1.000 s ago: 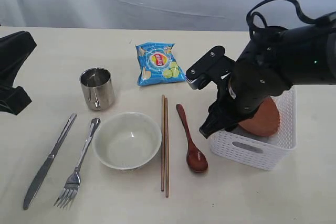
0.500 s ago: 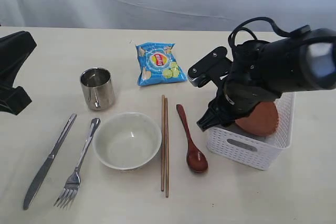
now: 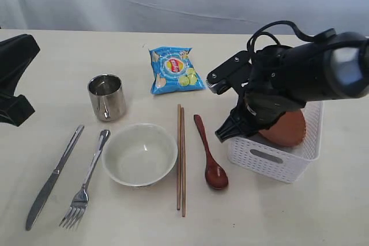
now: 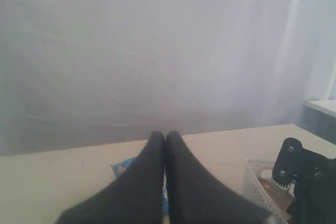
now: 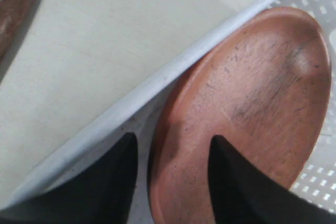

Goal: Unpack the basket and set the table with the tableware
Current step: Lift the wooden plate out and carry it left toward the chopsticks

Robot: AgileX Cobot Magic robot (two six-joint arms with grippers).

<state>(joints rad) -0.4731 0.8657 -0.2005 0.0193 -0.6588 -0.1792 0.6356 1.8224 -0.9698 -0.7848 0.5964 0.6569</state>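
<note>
From the exterior view, the white basket (image 3: 271, 162) sits at the right of the worktop (image 3: 300, 217) with the brown plate (image 3: 288, 131) leaning inside it under the right arm (image 3: 288, 84), while the steel cup (image 3: 107, 96), bowl (image 3: 139, 154), knife (image 3: 52, 177), fork (image 3: 86, 182), chopsticks (image 3: 181, 159) and wooden spoon (image 3: 210, 159) lie to its left. The left wrist view shows the left jaws pressed together on nothing, above the worktop. In the right wrist view the right jaws stand parted astride the plate's rim, one finger (image 5: 105, 182) between basket wall and plate, not visibly clamped.
</note>
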